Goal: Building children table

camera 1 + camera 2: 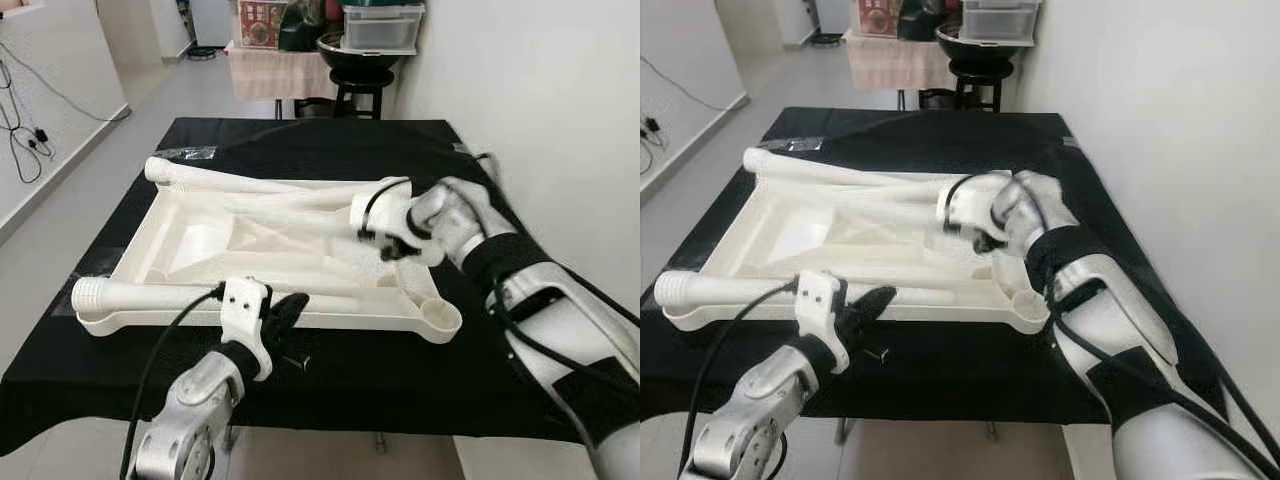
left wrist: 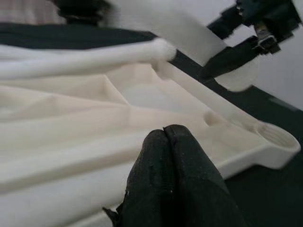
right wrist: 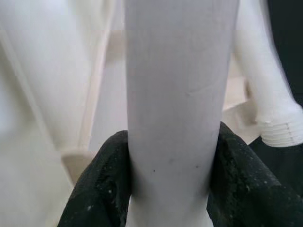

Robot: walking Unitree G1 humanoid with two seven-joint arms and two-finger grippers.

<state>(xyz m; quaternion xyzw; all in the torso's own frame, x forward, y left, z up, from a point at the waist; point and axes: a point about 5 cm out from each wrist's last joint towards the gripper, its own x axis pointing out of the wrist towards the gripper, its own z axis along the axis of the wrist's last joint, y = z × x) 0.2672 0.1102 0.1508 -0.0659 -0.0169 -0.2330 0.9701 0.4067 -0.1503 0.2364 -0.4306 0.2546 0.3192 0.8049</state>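
I see even, soft daylight, with the white tabletop nearly washed out against the black cloth. My right gripper is motion-blurred; both wrist views look soft up close

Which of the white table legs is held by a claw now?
The leg over the right side of the tabletop: the right claw grips it, its fingers on both sides. The other legs lie free; the left claw is shut, empty.

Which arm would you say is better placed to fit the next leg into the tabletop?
Probably the right: the right hand already clamps a white leg above the tabletop. The left hand is shut, empty, at its near edge.
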